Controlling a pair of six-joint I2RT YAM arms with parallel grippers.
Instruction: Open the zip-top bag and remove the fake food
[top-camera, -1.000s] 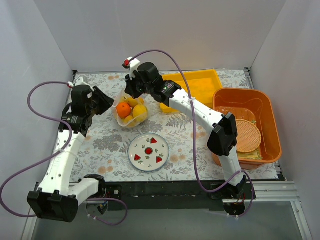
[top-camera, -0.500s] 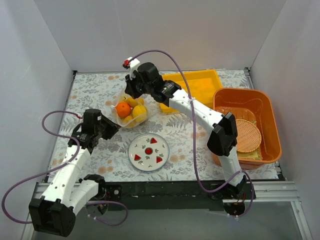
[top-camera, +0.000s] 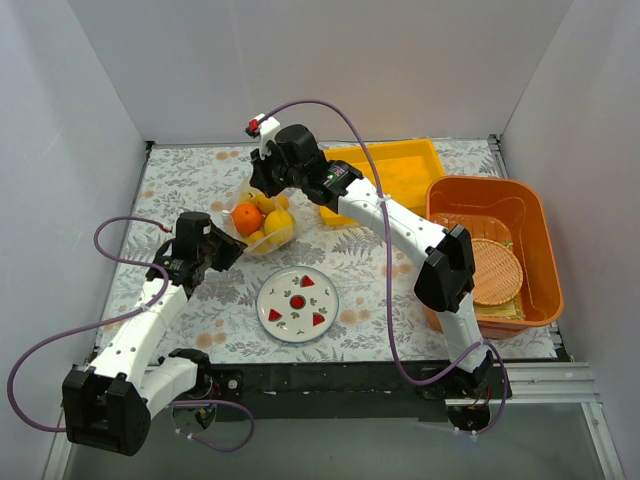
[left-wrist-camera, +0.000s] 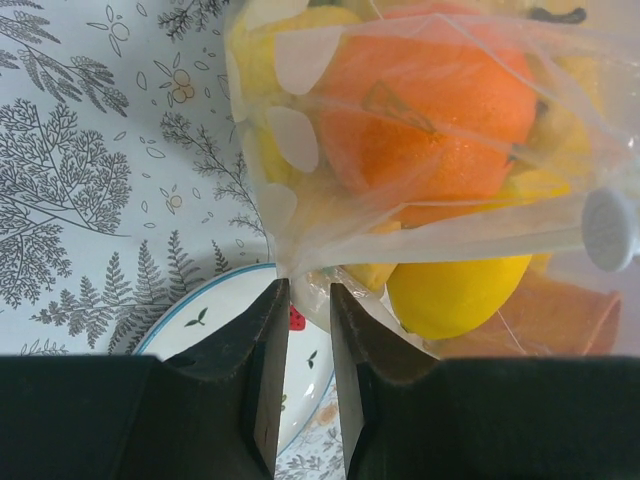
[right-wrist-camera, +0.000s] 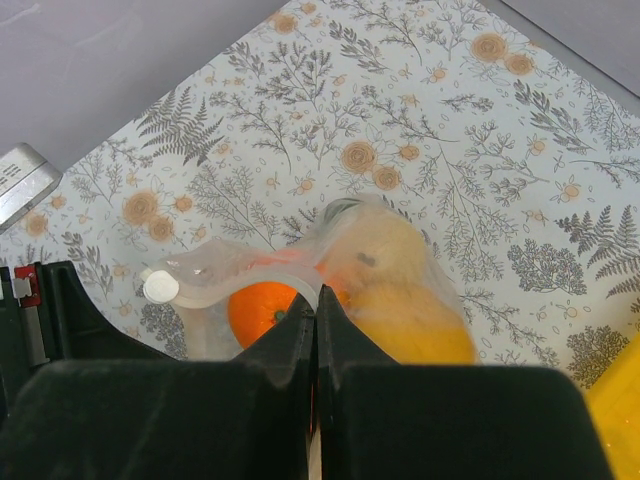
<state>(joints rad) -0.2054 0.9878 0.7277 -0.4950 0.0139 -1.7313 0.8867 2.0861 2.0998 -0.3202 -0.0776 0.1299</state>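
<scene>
just past the white plate (top-camera: 283, 316), the left gripper (left-wrist-camera: 307, 291) has its jaws a sliver apart at the zip-top bag (left-wrist-camera: 330, 232)'s lower corner; i cannot tell if they pinch it. the bag holds an orange (left-wrist-camera: 430, 110) and lemons (left-wrist-camera: 455, 295), its top edge clamped in the right gripper (right-wrist-camera: 315, 306).

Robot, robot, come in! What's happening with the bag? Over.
Right pincer shut on bag. Left pincer open at its corner. Fruit inside. Plate nearby, not blocking.

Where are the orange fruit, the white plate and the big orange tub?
orange fruit (top-camera: 247, 218): top view, the middle of its round top.
white plate (top-camera: 262, 298): top view, its left rim.
orange tub (top-camera: 470, 198): top view, its far inner wall.
</scene>
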